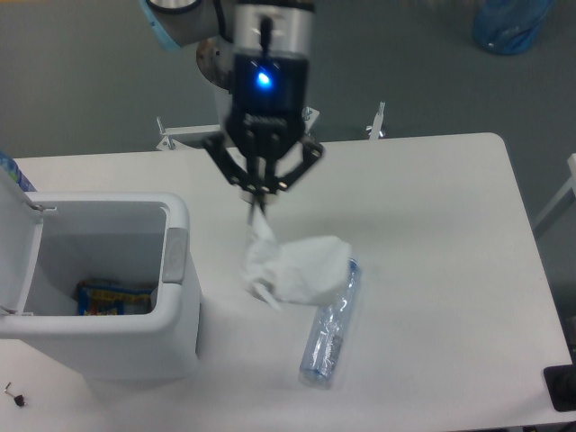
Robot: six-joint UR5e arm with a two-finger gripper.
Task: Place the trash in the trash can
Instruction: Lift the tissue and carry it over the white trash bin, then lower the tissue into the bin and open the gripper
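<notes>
My gripper (259, 200) hangs high over the table, shut on the top corner of the crumpled white wrapper (292, 267), which dangles below it in the air. The crushed clear bluish plastic bottle (329, 329) lies on the table, partly hidden behind the hanging wrapper. At the left stands the white trash can (175, 297) with its lid (16, 238) swung open; a grey tab (175, 254) sits on its right rim. The wrapper hangs just right of the can's rim.
A blue and yellow packet (112, 298) lies at the bottom of the can. The white table (441, 270) stretches right to its rounded edge. A blue bag (509, 24) rests on the floor at the back right.
</notes>
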